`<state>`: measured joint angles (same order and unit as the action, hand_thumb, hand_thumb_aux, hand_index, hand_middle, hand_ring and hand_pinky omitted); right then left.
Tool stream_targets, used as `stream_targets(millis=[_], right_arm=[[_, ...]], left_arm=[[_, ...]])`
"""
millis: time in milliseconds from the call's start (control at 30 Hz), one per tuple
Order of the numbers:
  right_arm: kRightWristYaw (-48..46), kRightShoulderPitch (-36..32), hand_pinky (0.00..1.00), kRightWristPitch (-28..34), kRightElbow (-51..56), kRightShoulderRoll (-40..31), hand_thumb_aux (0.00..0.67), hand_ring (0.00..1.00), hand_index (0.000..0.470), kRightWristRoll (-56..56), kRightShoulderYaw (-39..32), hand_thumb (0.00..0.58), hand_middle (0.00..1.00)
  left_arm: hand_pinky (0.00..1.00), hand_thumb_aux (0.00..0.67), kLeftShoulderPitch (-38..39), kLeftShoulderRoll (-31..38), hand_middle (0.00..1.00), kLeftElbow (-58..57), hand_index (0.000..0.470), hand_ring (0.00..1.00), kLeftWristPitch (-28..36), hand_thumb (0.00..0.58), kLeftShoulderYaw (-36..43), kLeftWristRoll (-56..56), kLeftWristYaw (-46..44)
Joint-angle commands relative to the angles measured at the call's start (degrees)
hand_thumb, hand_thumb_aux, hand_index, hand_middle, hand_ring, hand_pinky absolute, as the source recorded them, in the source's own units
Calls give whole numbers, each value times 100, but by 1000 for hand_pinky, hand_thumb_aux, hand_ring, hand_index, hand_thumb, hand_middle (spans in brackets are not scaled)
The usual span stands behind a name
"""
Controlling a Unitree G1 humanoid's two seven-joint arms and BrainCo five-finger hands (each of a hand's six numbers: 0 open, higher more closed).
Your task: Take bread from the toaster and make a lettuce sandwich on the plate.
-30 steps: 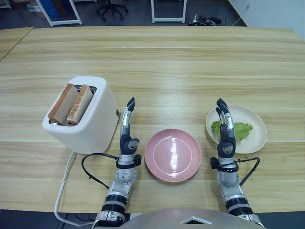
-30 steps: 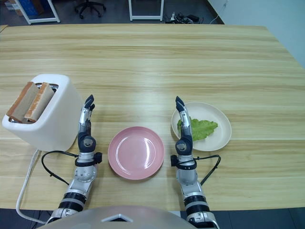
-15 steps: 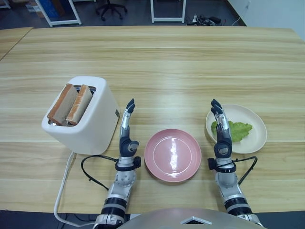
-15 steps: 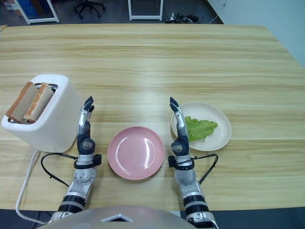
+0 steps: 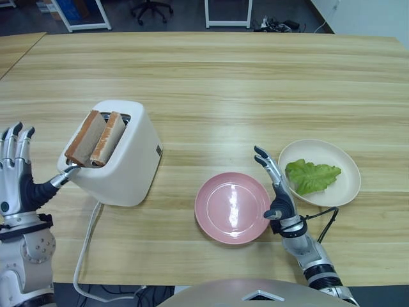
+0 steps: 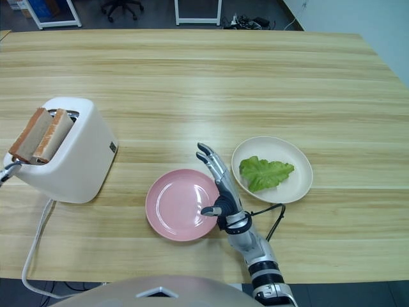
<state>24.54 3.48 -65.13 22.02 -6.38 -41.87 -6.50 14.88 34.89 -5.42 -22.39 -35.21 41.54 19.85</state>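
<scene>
A white toaster (image 5: pixel 120 155) stands at the left of the wooden table with two browned bread slices (image 5: pixel 96 137) sticking up from its slots. An empty pink plate (image 5: pixel 231 206) lies near the front middle. To its right a cream plate (image 5: pixel 332 189) holds a lettuce leaf (image 5: pixel 311 175). My left hand (image 5: pixel 16 176) is raised at the far left, fingers spread and open, its thumb tip close to the toaster's near left corner. My right hand (image 5: pixel 276 190) hovers open and tilted left over the pink plate's right rim, between the two plates.
The toaster's white cord (image 5: pixel 87 243) runs off the table's front edge. A black cable (image 5: pixel 324 220) loops beside my right wrist. Beyond the far table edge stand table legs and an office chair (image 5: pixel 151 9).
My left hand has swung from beside the pink plate out to the left of the toaster and risen. My right hand has tilted left towards the pink plate, uncovering the lettuce.
</scene>
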Motion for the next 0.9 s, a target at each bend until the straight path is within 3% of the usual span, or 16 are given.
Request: stream_targets(millis=[33,467,500,533,567,600,900], right_arm=[[256,149,0,95,390,-187,0,0,0,-255,-157,0,0],[883,2,0,325,432,-514,0,0,0,-595,-659,0,0],[913,-9,0,339,441,-530,0,0,0,-599,-697,0,0],[941,-17,0,351,448,-546,0,0,0,-602,-738,0,0],[965,-22,0,362,453,-560,0,0,0,-604,-775,0,0],[988,-30,0,371,461,-574,0,0,0,-605,-810,0,0],[1097,-64,0,437,483,-677,0,0,0,-531,-1024,0,0]], left_arm=[[0,0,-185,226,0,-370,0,0,210,0,403,-126,-160],[0,0,-393,554,0,-557,0,0,192,0,1429,-510,-616],[0,129,-451,598,0,-620,90,0,209,201,1484,-525,-616],[0,363,-514,642,0,-693,254,0,226,458,1529,-545,-612],[0,586,-556,675,0,-750,411,0,233,571,1562,-566,-606],[0,670,-578,709,0,-793,470,0,229,580,1594,-597,-602],[43,670,-392,856,43,-694,470,43,-118,580,1847,-843,-586]])
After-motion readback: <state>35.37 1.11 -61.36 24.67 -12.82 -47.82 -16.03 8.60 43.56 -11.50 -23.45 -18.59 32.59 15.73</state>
